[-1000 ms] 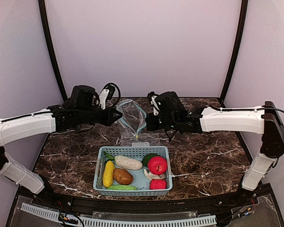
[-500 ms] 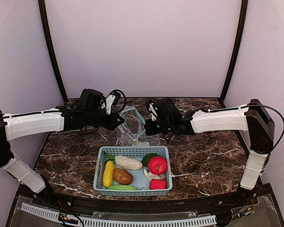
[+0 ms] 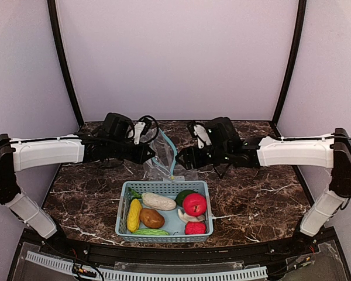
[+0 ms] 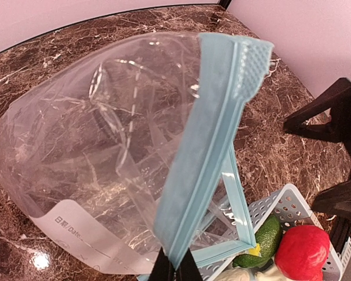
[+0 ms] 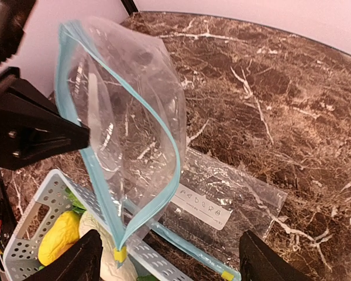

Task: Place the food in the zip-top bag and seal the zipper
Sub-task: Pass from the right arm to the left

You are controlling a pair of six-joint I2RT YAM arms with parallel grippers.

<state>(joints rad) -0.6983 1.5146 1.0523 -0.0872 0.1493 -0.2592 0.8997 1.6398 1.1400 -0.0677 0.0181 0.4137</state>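
My left fingers [image 4: 162, 271] clamp the bag's [image 4: 99, 134] blue zipper strip [image 4: 200, 153]; my right fingers [image 5: 76, 262] stand apart. Its white label [image 4: 76, 233] reads "Date".

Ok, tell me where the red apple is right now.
In the top view the red apple sits in the right half of the blue basket, beside the dark green fruit and behind the small red fruit.

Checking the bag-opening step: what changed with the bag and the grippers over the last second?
The right gripper opened and let go of the bag. The left gripper stayed pinched on its zipper strip. The basket and food did not move.
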